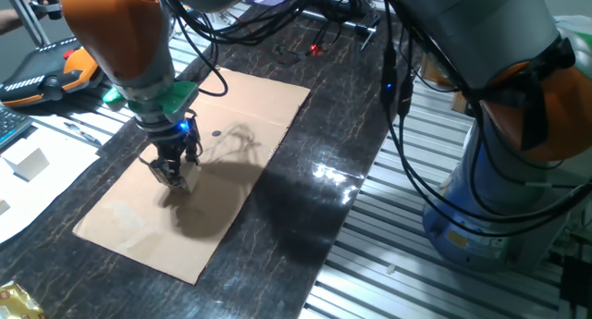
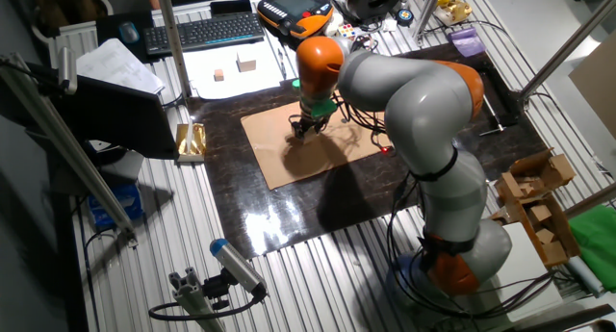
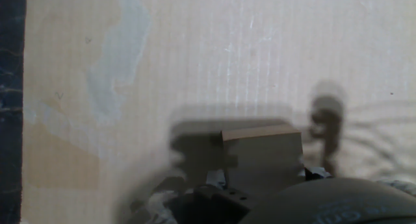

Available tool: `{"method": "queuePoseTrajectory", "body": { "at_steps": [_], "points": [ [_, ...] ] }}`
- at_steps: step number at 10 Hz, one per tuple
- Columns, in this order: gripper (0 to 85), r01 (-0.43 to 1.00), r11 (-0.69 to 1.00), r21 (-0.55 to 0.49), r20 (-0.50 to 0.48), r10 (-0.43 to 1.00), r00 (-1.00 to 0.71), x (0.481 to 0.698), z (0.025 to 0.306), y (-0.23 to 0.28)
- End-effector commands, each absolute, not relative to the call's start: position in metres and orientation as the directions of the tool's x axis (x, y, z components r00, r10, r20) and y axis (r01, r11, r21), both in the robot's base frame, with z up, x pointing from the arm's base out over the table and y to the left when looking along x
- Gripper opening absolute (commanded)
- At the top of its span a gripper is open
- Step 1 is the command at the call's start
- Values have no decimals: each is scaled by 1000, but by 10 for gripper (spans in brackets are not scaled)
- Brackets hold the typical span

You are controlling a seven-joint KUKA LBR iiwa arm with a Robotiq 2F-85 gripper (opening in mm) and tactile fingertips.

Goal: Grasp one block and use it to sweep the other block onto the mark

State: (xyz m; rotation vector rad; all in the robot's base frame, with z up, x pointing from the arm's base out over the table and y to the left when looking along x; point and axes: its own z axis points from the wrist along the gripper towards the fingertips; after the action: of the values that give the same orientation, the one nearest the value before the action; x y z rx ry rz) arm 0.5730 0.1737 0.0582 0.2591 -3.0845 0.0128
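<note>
My gripper (image 1: 173,174) is down on the tan cardboard sheet (image 1: 139,217), at its middle left. In the hand view a light-tan wooden cube (image 3: 263,158) with plain faces sits between the fingertips, its far edge reaching out over the cardboard. The jaws look shut on it. A small dark round mark (image 1: 216,132) lies on the cardboard a little beyond and to the right of the gripper. I see no second block on the cardboard in any view. From the other fixed view the gripper (image 2: 306,127) stands over the sheet's far part.
The cardboard lies on a dark marbled tabletop (image 1: 305,190). An orange teach pendant (image 1: 46,79) and white paper (image 2: 236,77) with two small blocks lie beyond the table edge. Cables (image 1: 314,42) lie at the back. The robot base (image 2: 462,255) stands to the right.
</note>
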Motion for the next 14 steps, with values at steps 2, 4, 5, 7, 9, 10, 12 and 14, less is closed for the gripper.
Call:
{"method": "queuePoseTrajectory", "body": {
  "at_steps": [2,4,5,7,9,10,12,14],
  "points": [
    [340,-179,984,-10,39,-178,-983,573,59,174],
    [260,-195,981,-12,44,-195,-980,573,62,173],
    [220,-201,979,-10,44,-201,-979,573,68,170],
    [140,-215,977,-12,62,-214,-975,575,90,157],
    [60,-224,975,-8,63,-223,-973,580,110,131],
    [13,-207,978,-12,63,-206,-976,584,121,107],
    [13,-103,994,-21,71,-101,-992,586,136,68],
    [13,-5,995,-96,44,-1,-999,575,137,51]
  ]
}}
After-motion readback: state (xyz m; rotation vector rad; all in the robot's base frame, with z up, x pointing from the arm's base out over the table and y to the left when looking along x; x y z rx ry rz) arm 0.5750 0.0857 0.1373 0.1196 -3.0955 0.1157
